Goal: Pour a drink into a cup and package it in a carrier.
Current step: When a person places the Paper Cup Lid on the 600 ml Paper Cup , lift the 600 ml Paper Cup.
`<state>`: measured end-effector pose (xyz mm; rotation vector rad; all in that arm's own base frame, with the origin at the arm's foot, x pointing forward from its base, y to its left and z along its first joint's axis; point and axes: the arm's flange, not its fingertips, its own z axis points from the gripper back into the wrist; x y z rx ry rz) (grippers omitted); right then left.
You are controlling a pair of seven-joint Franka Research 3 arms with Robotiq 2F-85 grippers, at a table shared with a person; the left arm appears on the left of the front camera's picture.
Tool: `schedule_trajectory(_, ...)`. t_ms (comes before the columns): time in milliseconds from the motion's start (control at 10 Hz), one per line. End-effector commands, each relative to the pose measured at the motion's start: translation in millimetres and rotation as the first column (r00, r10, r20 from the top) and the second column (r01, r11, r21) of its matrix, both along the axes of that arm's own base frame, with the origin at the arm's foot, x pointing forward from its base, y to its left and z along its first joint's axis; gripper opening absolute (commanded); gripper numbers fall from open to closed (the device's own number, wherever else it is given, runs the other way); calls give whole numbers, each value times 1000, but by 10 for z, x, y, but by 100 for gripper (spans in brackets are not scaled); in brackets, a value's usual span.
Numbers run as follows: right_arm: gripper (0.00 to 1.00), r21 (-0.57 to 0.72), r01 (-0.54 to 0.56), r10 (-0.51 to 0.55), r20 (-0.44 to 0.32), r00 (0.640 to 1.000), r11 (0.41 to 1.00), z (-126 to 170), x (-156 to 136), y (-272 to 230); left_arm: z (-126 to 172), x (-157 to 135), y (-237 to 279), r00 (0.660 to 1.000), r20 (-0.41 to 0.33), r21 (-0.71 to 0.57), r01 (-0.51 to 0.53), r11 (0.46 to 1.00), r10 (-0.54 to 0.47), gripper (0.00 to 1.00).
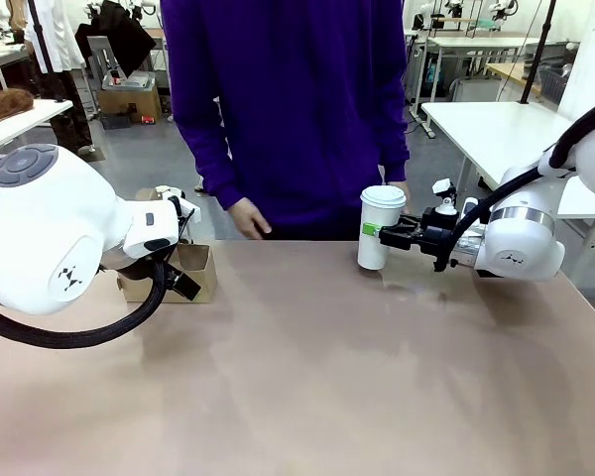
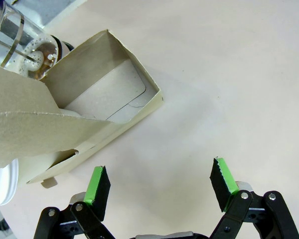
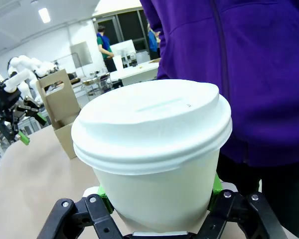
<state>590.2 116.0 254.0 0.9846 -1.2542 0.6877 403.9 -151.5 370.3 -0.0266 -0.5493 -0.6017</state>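
- Toward the far right of the table (image 1: 327, 377), the right gripper (image 1: 379, 232) was clamped round the cup (image 1: 382, 213) at about mid-height, one green pad pressed to each side.
- A side grip below the lid (image 3: 149, 119) kept the cup upright and the lid undisturbed, which suits carrying a filled drink.
- From the front view I could not tell whether the cup's base rested on the table or hung just above it.
- One of the person's hands (image 1: 248, 218) rested at the far table edge, apart from the cup. The other was behind the cup, and whether it touched could not be made out.
- At the far left of the table stood the carrier (image 1: 183, 273), well apart from the cup, with its handle upright and its open top ready to take a cup from above.
- The left gripper (image 2: 159, 184) hovered just beside the carrier's near side with its fingers spread wide and nothing between them.
- I judged this a waiting or steadying post, from which it could brace the light cardboard while the cup went in.
- A glass pitcher (image 2: 15, 35) stood touching or just beyond the carrier's far end. Some brown, foamy drink could be seen at its bottom.
- Pouring and lidding looked finished, so what remained was to bring the cup across to the carrier and lower it in.
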Motion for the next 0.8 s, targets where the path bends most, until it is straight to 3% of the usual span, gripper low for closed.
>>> schedule_trajectory(0,80,6,3,-3,12,1000,1000,71,10,26,3,-2,2,1000,0,-2,1,1000,-1,100)
schedule_trajectory(300,80,0,0,0,0,1000,1000,0,0,0,3,-2,2,1000,0,-2,1,1000,-1,100)
schedule_trajectory(700,80,59,-51,46,79,996,997,1067,-38,-445,3,-2,2,1000,0,-2,1,1000,-1,100)
